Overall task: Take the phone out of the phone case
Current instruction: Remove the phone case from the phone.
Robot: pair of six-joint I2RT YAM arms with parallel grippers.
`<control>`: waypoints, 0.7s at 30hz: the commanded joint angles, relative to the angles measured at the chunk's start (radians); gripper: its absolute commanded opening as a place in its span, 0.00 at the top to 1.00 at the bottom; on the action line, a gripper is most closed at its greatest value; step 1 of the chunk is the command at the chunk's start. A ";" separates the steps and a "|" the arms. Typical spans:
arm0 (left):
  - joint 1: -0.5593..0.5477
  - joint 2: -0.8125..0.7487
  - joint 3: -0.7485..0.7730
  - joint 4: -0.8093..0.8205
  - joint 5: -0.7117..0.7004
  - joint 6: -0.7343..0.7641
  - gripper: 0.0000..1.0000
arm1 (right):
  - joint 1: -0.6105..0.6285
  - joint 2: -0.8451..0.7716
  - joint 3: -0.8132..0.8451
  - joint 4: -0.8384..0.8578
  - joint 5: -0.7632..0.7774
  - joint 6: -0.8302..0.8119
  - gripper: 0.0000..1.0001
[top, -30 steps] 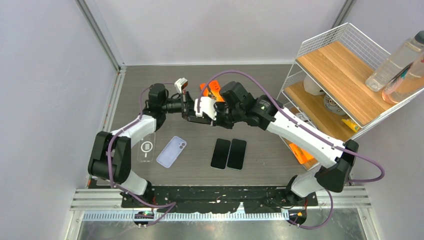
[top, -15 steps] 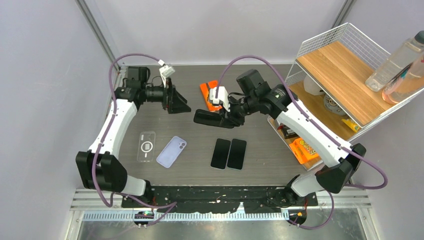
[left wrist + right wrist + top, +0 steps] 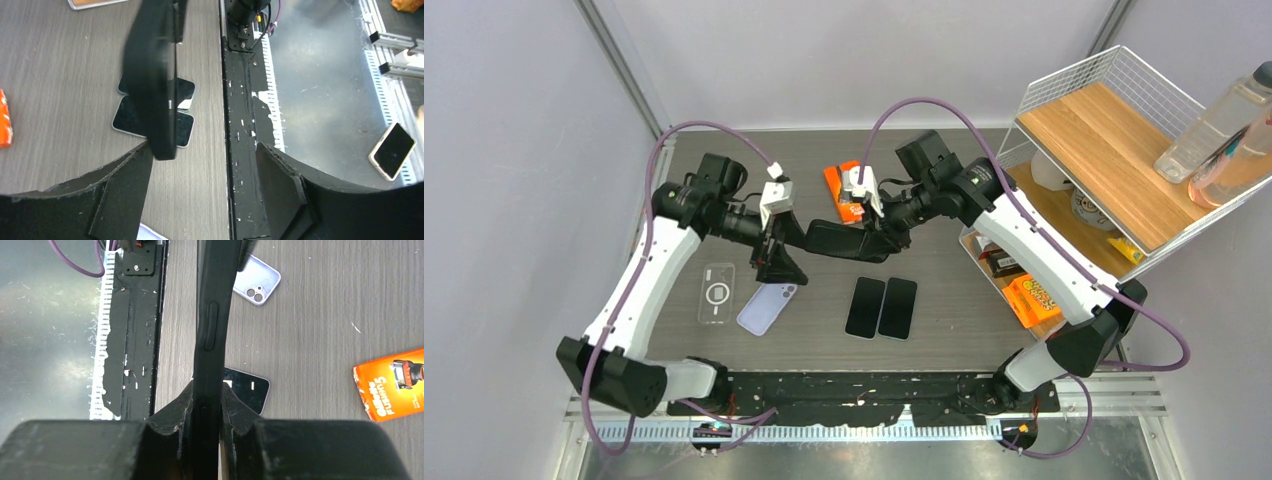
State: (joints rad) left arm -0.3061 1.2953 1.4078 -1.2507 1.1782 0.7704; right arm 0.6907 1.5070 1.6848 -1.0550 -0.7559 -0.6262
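Note:
The phone in its black phone case (image 3: 844, 241) is held in the air over mid-table, and my right gripper (image 3: 879, 232) is shut on its right end. In the right wrist view the cased phone (image 3: 212, 335) runs edge-on, clamped at my right gripper (image 3: 207, 412). My left gripper (image 3: 782, 262) stands open at the phone's left end. In the left wrist view the phone case (image 3: 152, 85) ends just at the left finger (image 3: 120, 195), while the right finger (image 3: 282, 192) stands far off it. The open left gripper (image 3: 200, 185) holds nothing.
Two bare phones (image 3: 865, 307) (image 3: 898, 308) lie side by side under the held one. A lilac case (image 3: 766, 303) and a clear case (image 3: 716, 293) lie to the left. An orange razor box (image 3: 844, 190) lies behind. A wire shelf (image 3: 1064, 90) with bottles (image 3: 1214, 120) stands right.
My left gripper opened and let go of the phone's left end, swung away to the back left, then came back beside that end. The right arm shifted slightly, still gripping.

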 commanded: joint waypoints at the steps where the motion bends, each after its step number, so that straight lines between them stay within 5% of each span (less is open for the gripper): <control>1: -0.039 -0.086 -0.052 0.176 0.006 -0.119 0.26 | -0.011 -0.015 0.048 0.032 -0.087 0.015 0.95; 16: -0.105 -0.090 -0.116 0.365 -0.031 -0.211 0.68 | -0.032 -0.029 0.025 0.041 -0.147 0.031 0.95; 21: -0.110 -0.087 -0.118 0.385 -0.029 -0.177 0.92 | -0.034 -0.029 0.022 0.031 -0.168 0.026 0.95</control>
State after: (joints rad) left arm -0.4023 1.2091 1.2877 -0.9276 1.1259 0.5621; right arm 0.6651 1.5089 1.6848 -1.0721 -0.8562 -0.6163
